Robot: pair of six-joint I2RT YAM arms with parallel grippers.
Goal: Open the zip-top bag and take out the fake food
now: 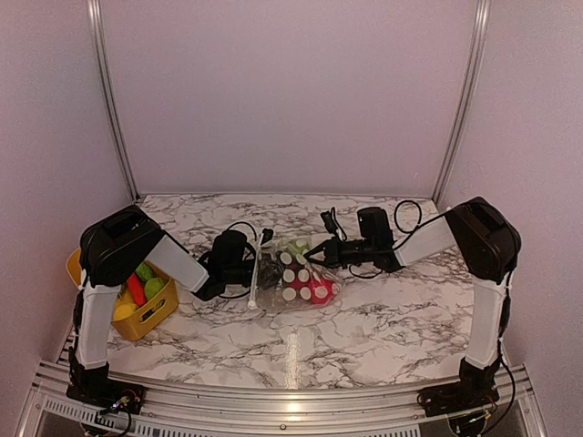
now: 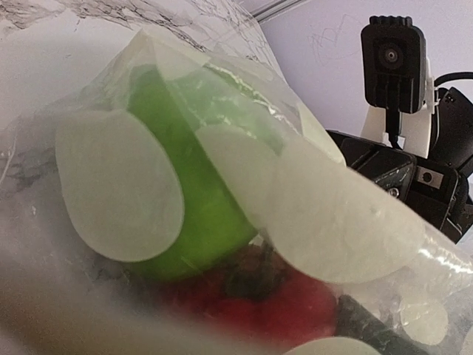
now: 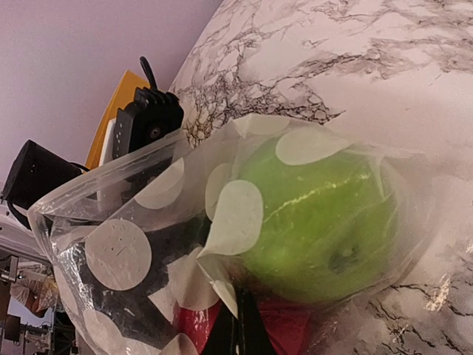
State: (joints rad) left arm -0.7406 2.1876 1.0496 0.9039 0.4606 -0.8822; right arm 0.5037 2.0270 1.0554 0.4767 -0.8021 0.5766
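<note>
zip-top bag, one, three fake food pieces inside, green, red

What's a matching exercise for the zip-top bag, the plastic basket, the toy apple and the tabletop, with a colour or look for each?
1. zip-top bag
2. plastic basket
3. toy apple
4. tabletop

A. green
B. marbled white
C. yellow
D. clear with pale dots

Pairs: 1-D, 2-C, 3-A, 4-B
</note>
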